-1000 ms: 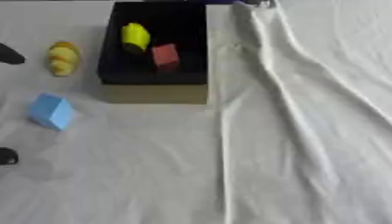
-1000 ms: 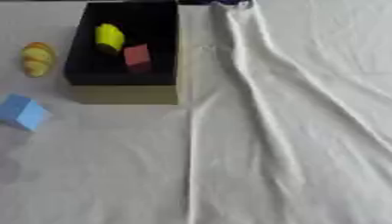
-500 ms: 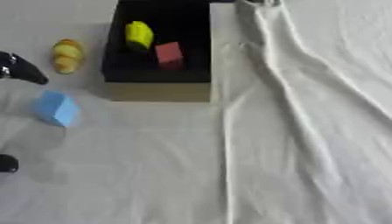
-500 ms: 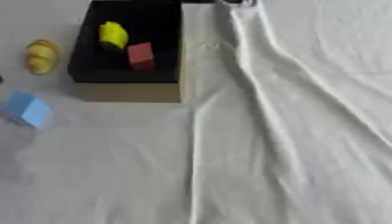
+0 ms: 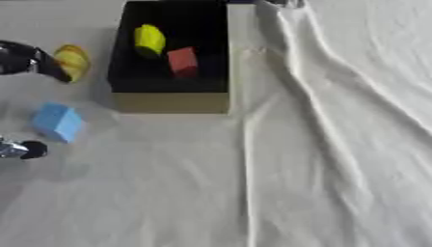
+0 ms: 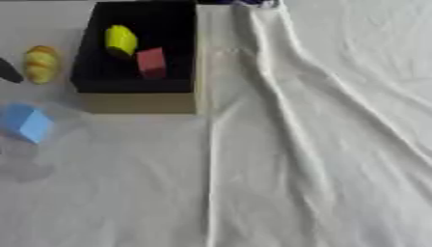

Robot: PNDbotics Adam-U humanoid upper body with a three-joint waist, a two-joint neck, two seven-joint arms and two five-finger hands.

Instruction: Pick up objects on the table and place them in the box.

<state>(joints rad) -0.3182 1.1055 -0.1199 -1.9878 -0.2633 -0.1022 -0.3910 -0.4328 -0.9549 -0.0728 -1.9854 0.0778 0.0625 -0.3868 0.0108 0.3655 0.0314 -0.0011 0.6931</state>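
The left hand [image 5: 25, 60] has come in from nine o'clock, fingers straight, now nearing the yellow object [image 5: 73, 61] left of the box [image 5: 173, 101]; a grasp looks imminent. The blue block [image 5: 57, 121] waits at eight o'clock.

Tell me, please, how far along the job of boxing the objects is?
Done: a yellow object and a red block lie in the box. In hand: the left hand reaches beside the yellow-orange object. Left: that and the blue block.
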